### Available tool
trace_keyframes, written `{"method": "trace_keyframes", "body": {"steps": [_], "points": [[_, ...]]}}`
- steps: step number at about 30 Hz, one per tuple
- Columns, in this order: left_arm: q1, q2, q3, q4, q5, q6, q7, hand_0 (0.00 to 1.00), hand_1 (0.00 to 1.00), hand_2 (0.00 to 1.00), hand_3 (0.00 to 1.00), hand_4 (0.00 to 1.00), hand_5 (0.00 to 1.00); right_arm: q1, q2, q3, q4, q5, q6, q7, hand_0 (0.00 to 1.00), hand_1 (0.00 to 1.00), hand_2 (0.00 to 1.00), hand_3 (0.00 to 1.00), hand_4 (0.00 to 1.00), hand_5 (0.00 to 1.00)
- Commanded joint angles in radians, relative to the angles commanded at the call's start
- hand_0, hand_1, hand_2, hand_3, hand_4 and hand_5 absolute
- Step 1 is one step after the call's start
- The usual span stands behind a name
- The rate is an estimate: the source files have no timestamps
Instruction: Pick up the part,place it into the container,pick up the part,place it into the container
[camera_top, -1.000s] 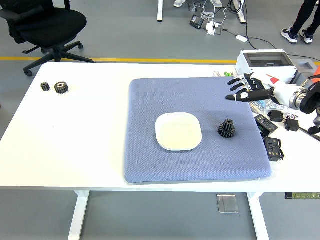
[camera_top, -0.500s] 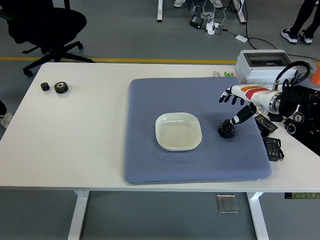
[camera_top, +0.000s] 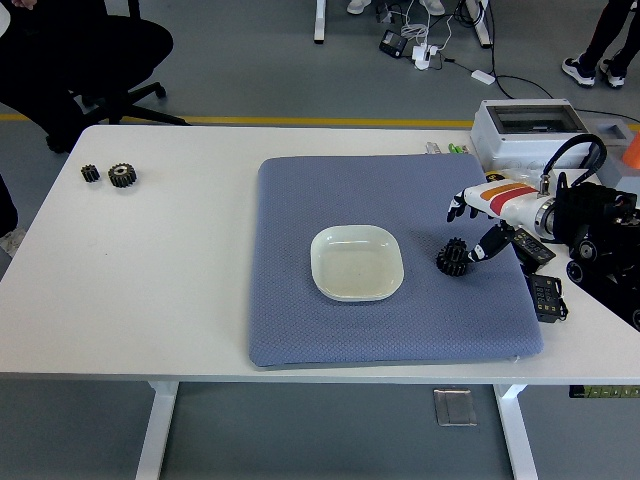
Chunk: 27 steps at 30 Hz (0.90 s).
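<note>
The white surface (camera_top: 150, 290) carries a big blue mat (camera_top: 300, 320) that covers most of its right half. In the middle of the mat sits a pale dish (camera_top: 357, 263), and nothing is in it. Just to the right of the dish, toward the right edge of the mat, stands a black gear (camera_top: 452, 257). The right hand (camera_top: 478, 222) reaches in from the right edge of the surface. Its fingers are spread, and it holds nothing. One fingertip is down beside the gear, and I cannot tell if it touches. So I think this is the first step, picking up the part. Next the hand needs to close around the gear, lift it and carry it left over the dish. Two more small gears (camera_top: 110, 174) lie near the far left corner of the surface.
</note>
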Motion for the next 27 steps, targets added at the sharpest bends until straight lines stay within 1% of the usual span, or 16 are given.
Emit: {"method": "trace_keyframes", "body": {"steps": [5,6,11,12,13,17,18,23,24,27], "points": [[0.000,0.000,0.002,0.000,-0.001,0.000,0.001,0.693,0.685,0.776,0.680,0.788,0.657,-0.008,0.013,-0.009,-0.016,0.018,-0.012,0.005,0.425,0.567,0.645,0.566,0.988,0.217],[0.000,0.000,0.003,0.000,-0.001,0.000,0.001,0.693,0.683,0.775,0.680,0.788,0.655,-0.009,0.016,-0.013,-0.022,0.022,-0.015,0.006,0.406,0.552,0.605,0.548,0.958,0.204],[-0.002,0.000,0.005,0.000,-0.002,0.000,0.002,0.693,0.683,0.775,0.680,0.788,0.655,-0.014,0.030,-0.021,-0.046,0.044,-0.026,0.007,0.406,0.552,0.605,0.548,0.958,0.204],[-0.002,0.000,0.007,0.000,-0.003,0.000,0.002,0.692,0.680,0.777,0.679,0.788,0.654,-0.014,0.033,-0.022,-0.050,0.045,-0.028,0.007,0.384,0.535,0.589,0.537,0.932,0.193],[-0.003,0.000,0.009,0.000,-0.004,0.000,0.003,0.692,0.680,0.777,0.679,0.788,0.654,-0.014,0.036,-0.023,-0.055,0.050,-0.030,0.008,0.384,0.535,0.589,0.537,0.932,0.193],[-0.004,0.000,0.011,0.000,-0.005,-0.001,0.003,0.692,0.680,0.777,0.679,0.788,0.654,-0.014,0.045,-0.025,-0.061,0.059,-0.044,0.011,0.384,0.535,0.589,0.537,0.932,0.193],[-0.004,0.000,0.012,0.000,-0.005,0.000,0.003,0.692,0.680,0.776,0.679,0.788,0.653,-0.014,0.046,-0.025,-0.062,0.060,-0.047,0.012,0.354,0.507,0.560,0.524,0.888,0.171],[-0.004,0.000,0.017,0.000,-0.007,0.000,0.004,0.692,0.680,0.776,0.679,0.788,0.653,-0.017,0.057,-0.031,-0.076,0.068,-0.059,0.015,0.354,0.507,0.560,0.524,0.888,0.171],[-0.004,0.000,0.017,0.000,-0.007,0.000,0.004,0.692,0.679,0.775,0.678,0.787,0.651,-0.017,0.059,-0.033,-0.079,0.071,-0.061,0.016,0.333,0.488,0.538,0.510,0.852,0.151],[-0.004,0.000,0.017,0.000,-0.005,-0.001,0.005,0.692,0.679,0.775,0.678,0.787,0.651,-0.019,0.065,-0.036,-0.085,0.077,-0.066,0.017,0.333,0.488,0.538,0.510,0.852,0.151]]}}
